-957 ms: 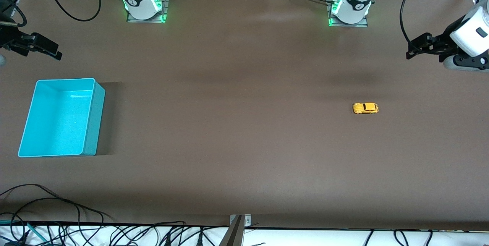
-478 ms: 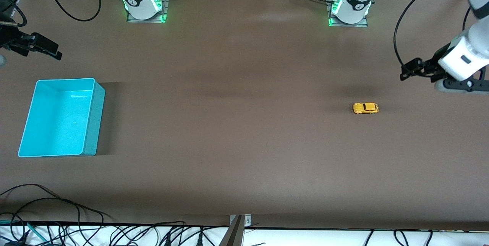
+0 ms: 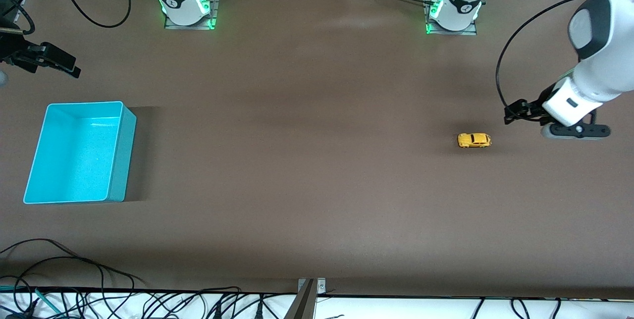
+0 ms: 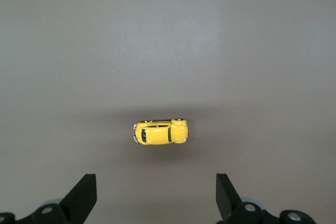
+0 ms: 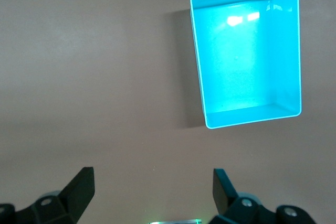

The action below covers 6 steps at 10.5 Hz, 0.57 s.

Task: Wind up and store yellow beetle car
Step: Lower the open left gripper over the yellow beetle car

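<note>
Small glossy yellow beetle car (image 3: 474, 140), rounded body, dark windows, tiny black wheels, upright on all 4 wheels on the matte brown table (image 3: 307, 170), toward the left arm's end. Smooth, even tabletop, faintly sheened, bare around the toy.

Rectangular turquoise plastic bin (image 3: 79, 153), open-topped, thin-walled with a pale rim, glossy floor catching glare, standing well apart from the car toward the right arm's end of the table. Tangle of black cables (image 3: 74, 279) along the table edge nearest the front camera; nothing between car and either gripper.

Left gripper (image 3: 511, 113) up in the air over the table just beside the car, on the side toward the left arm's end; black fingers (image 4: 84, 195) spread wide, holding nothing, car (image 4: 160, 131) lying ahead of the gap and centred between them, not touched.

Right gripper (image 3: 69, 67) waiting over the table edge near the bin, black fingers (image 5: 79, 187) likewise wide apart and empty, bin (image 5: 247, 51) in view ahead.
</note>
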{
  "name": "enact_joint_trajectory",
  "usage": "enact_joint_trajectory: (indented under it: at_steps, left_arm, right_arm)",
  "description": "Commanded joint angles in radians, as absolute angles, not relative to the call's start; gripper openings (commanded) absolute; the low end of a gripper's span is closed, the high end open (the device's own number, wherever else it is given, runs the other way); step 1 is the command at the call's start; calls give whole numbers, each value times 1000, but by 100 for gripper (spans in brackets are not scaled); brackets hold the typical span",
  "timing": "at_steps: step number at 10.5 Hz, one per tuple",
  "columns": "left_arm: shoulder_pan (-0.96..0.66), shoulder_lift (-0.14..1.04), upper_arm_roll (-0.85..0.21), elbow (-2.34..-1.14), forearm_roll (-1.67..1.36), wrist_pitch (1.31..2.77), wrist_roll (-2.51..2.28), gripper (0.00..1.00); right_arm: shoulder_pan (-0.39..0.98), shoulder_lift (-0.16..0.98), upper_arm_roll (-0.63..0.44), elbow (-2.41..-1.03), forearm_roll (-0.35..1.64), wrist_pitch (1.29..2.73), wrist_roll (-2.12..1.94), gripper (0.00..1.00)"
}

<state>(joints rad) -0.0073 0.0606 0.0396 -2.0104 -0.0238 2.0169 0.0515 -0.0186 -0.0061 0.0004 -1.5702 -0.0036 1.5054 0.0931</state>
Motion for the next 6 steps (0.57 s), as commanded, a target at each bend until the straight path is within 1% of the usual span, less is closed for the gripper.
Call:
enact_joint_trajectory:
  at_steps: [1, 3, 4, 5, 6]
  left_arm:
    - [-8, 74, 40, -2095, -25, 2104, 61, 100]
    - [-17, 74, 38, -2188, -31, 2167, 96, 100]
    - [-17, 74, 38, -2248, -35, 2246, 209, 100]
    - [-15, 77, 40, -2287, -37, 2303, 359, 100]
    - [-12, 89, 40, -2295, -37, 2309, 473, 100]
  right_arm:
    - [-21, -6, 5, -1552, 6, 1488, 98, 100]
    - [-21, -6, 5, -1552, 6, 1488, 98, 100]
    - [-21, -6, 5, -1552, 6, 1488, 98, 100]
    - [-23, -6, 5, -1552, 6, 1488, 97, 100]
    - [-21, -6, 5, -1552, 6, 1488, 97, 100]
